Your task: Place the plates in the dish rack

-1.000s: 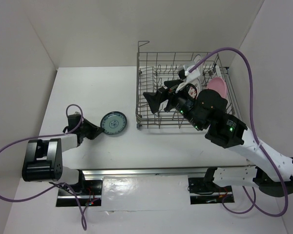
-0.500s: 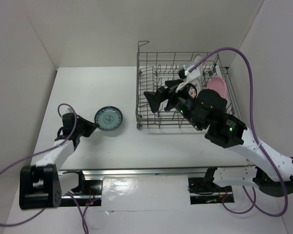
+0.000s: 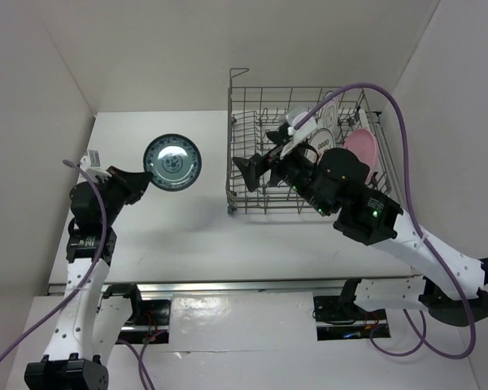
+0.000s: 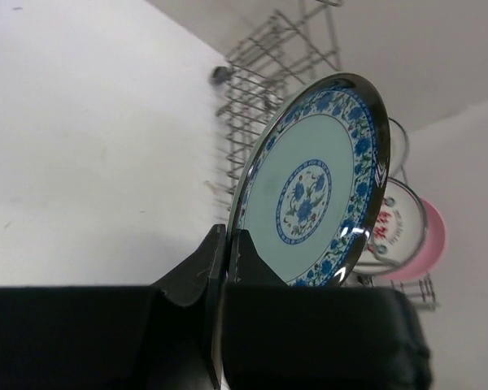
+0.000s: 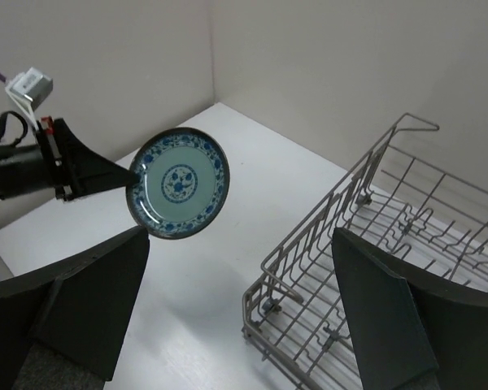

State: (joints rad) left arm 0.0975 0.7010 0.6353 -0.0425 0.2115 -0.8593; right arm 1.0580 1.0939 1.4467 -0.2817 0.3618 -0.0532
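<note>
A teal-green patterned plate (image 3: 172, 162) hangs in the air above the table's left half, tilted up on edge. My left gripper (image 3: 138, 180) is shut on its left rim. In the left wrist view both fingers (image 4: 215, 260) pinch the edge of this plate (image 4: 313, 187). The grey wire dish rack (image 3: 232, 138) stands at the back right. In its right part stand a pink plate (image 3: 364, 150) and two white patterned plates (image 3: 327, 122). My right gripper (image 3: 256, 158) hovers open and empty over the rack's left side, and its wrist view faces the held plate (image 5: 179, 183).
White walls close in the table on the left, back and right. The rack's raised wire handle (image 3: 239, 73) sticks up at its far left corner. The right arm's purple cable (image 3: 398, 106) arcs over the rack. Bare tabletop (image 3: 187, 227) lies between the plate and the rack.
The left arm has lifted the teal plate off the table, carried it back and a little left, and tipped it onto its edge. The right gripper has shifted slightly left over the rack.
</note>
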